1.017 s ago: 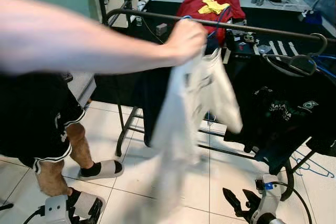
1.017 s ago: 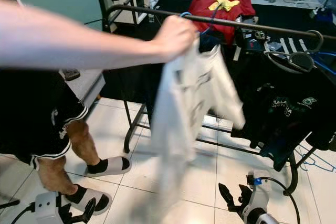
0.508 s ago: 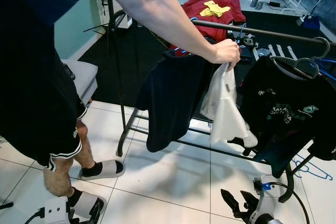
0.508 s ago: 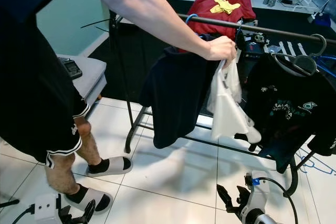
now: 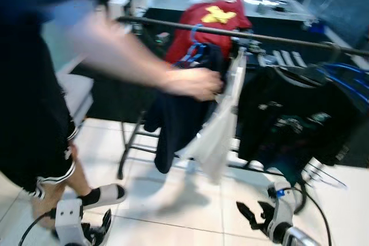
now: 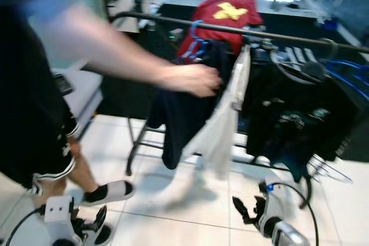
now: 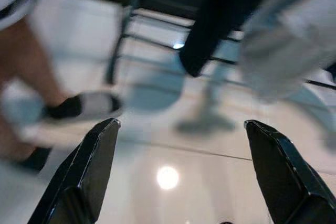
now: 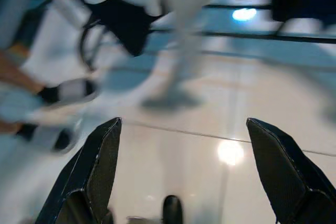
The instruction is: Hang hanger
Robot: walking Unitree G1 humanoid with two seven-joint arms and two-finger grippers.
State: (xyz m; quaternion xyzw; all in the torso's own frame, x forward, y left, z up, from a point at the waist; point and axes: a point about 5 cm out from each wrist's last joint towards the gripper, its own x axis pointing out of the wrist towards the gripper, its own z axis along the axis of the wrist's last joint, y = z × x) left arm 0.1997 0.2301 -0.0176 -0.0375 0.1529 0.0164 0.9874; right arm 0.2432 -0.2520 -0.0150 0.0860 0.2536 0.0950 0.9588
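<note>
a white shirt point(image 5: 222, 122) hung from the clothes rail point(image 5: 271, 37) at frame centre, between a navy shirt point(image 5: 184, 102) and a black shirt point(image 5: 288, 125), with a person's hand point(image 5: 196, 83) at the navy shirt, so the hanging looked nearly done. the left gripper point(image 7: 178, 174) and right gripper point(image 8: 181, 174) idled low, fingers spread wide and empty; no containers appeared.

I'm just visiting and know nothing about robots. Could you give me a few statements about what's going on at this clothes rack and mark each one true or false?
1. A white garment hangs from the rack rail. True.
2. The right gripper is holding the white garment. False: it hangs low near the floor, open and empty.
3. A person's hand is at the dark shirt on the rack. True.
4. The left gripper is shut on a hanger. False: its fingers are spread apart over the tiled floor.
</note>
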